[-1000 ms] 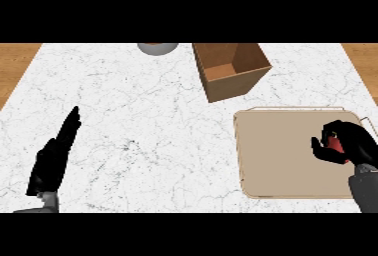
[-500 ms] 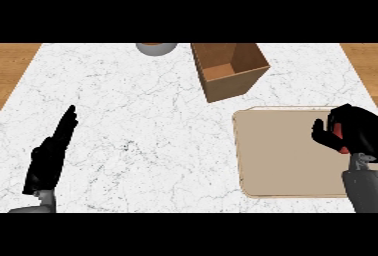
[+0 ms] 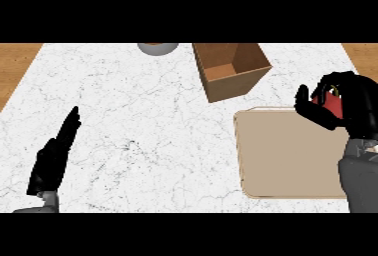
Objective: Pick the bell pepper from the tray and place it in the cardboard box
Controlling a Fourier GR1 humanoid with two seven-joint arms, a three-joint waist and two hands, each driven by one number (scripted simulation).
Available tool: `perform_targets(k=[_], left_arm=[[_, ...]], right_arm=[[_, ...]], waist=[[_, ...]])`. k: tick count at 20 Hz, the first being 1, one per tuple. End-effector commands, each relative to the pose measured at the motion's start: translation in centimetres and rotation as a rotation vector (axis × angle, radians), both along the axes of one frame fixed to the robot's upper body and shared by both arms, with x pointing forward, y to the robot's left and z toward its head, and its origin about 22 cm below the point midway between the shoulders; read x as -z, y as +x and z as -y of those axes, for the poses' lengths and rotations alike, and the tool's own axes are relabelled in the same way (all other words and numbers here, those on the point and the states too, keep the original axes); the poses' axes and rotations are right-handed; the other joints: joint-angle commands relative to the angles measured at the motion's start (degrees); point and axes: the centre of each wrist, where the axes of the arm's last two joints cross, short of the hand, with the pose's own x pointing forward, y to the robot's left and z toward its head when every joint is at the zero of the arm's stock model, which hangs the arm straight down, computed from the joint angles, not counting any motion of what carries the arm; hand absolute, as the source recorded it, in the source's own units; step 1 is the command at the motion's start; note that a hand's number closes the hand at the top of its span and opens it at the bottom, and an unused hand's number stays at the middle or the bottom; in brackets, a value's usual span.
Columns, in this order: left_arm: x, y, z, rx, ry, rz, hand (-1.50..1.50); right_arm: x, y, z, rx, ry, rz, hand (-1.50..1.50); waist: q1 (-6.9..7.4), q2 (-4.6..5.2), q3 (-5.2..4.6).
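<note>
A red bell pepper point(image 3: 330, 104) shows between the curled fingers of my right hand point(image 3: 353, 102), which is shut on it and hides most of it. The hand hangs over the far right corner of the beige tray point(image 3: 284, 155). The open brown cardboard box point(image 3: 231, 70) stands tilted at the back of the counter, up and to the left of that hand, and its inside looks bare. My left hand point(image 3: 53, 156) rests open at the lower left, fingers straight and pointing away from me.
A grey bowl point(image 3: 157, 48) sits at the counter's back edge, left of the box. Bare white marble counter point(image 3: 140, 120) spreads between the left hand and the tray. Wooden floor shows past both back corners.
My right hand has risen and moved toward the back of the tray with the pepper in it. The left hand has stayed in much the same place.
</note>
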Motion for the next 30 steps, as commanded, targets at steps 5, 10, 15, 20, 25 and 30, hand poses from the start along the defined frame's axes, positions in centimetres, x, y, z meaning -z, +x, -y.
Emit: perform_targets(k=[5,10,15,20,25,30], left_arm=[[0.7,-0.8,0.8,0.002,-0.007,-0.008,0.00],[-1.0,-0.9,0.1,0.013,-0.006,0.003,0.00],[-0.8,-0.6,1.3,0.039,-0.006,0.010,0.00],[-0.8,1.9,0.2,0.022,0.004,0.014,0.00],[0.0,0.5,2.3,0.052,0.000,0.023,0.00],[-1.0,0.6,2.6,0.057,-0.023,0.021,0.00]], right_arm=[[-6.0,2.4,-3.7,-0.086,0.065,0.071,1.50],[-7.6,7.7,-6.3,-0.086,0.053,0.028,1.50],[-7.6,11.9,-8.4,-0.066,0.067,-0.024,1.50],[-3.1,14.1,-10.9,-0.069,0.055,-0.099,1.50],[-1.6,16.1,-10.3,-0.043,0.059,-0.170,1.50],[-0.9,16.9,-10.2,0.044,0.132,-0.241,-1.50]], waist=[[0.41,0.16,0.02],[1.28,0.33,0.03],[1.95,0.56,0.04],[1.79,0.79,0.03],[2.79,1.15,0.05],[3.70,1.40,0.08]])
